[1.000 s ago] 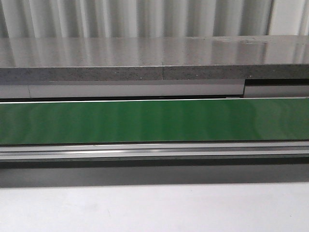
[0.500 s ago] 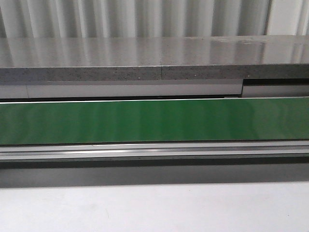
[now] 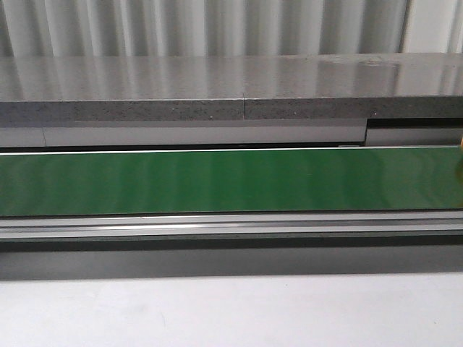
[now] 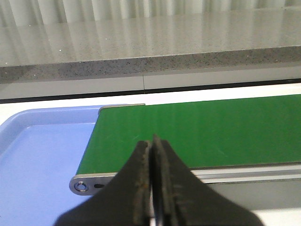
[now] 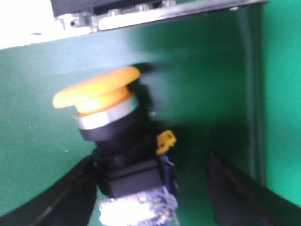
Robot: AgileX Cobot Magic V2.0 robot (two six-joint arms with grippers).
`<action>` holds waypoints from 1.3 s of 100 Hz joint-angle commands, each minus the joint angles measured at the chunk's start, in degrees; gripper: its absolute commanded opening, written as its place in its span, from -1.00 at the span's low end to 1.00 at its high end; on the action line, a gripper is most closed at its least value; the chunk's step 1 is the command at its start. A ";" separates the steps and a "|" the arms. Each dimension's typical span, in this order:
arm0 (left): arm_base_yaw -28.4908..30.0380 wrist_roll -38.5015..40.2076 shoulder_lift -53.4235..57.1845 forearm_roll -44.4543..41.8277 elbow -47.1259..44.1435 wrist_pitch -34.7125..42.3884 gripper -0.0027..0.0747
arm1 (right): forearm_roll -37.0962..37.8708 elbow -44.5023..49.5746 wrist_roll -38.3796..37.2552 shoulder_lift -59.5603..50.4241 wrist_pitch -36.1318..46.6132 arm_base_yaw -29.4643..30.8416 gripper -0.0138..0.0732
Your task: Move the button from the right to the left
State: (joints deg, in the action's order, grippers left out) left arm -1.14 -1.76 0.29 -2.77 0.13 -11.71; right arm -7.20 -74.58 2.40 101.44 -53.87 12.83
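The button [image 5: 110, 120] has a yellow-orange mushroom cap, a black collar and a clear-and-blue block, and shows blurred in the right wrist view over the green belt [image 5: 37, 141]. My right gripper [image 5: 150, 160] is open around it. One finger [image 5: 70, 193] is against the button's black body and the other finger [image 5: 235, 188] stands well apart from it. In the front view only a thin yellowish sliver [image 3: 460, 155] shows at the right edge. My left gripper [image 4: 152, 146] is shut and empty in front of the left end of the belt [image 4: 211, 132].
A light blue tray [image 4: 33, 150] lies just past the belt's left end. The belt's metal side rail [image 3: 231, 225] runs along its near edge. A grey speckled ledge [image 3: 231, 90] runs behind the belt, and white tabletop [image 3: 231, 311] lies in front.
A thin yellowish sliver has appeared at the right edge of the front view, over the belt. The rest of that view is unchanged.
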 commanded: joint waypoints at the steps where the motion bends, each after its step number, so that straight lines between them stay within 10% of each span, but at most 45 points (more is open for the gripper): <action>1: -0.44 0.57 1.98 0.04 -1.51 4.61 -0.98 | -0.67 -1.23 1.11 -5.33 2.16 -0.08 0.58; 21: -0.44 0.57 1.98 0.04 -1.51 4.61 -0.98 | -0.67 -1.11 5.77 -12.12 2.48 -1.14 0.32; 49: -0.44 0.57 1.98 0.04 -1.51 4.61 -0.98 | -0.67 3.67 6.32 -20.73 3.35 -4.75 -0.85; 130: -0.44 0.57 1.98 0.04 -1.51 4.61 -0.98 | -0.62 36.89 6.32 -54.39 20.33 -13.79 -0.84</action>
State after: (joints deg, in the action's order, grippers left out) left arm -1.24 -1.76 0.29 -2.77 0.13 -11.71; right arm -7.42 -39.29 7.97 52.00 -38.49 -0.64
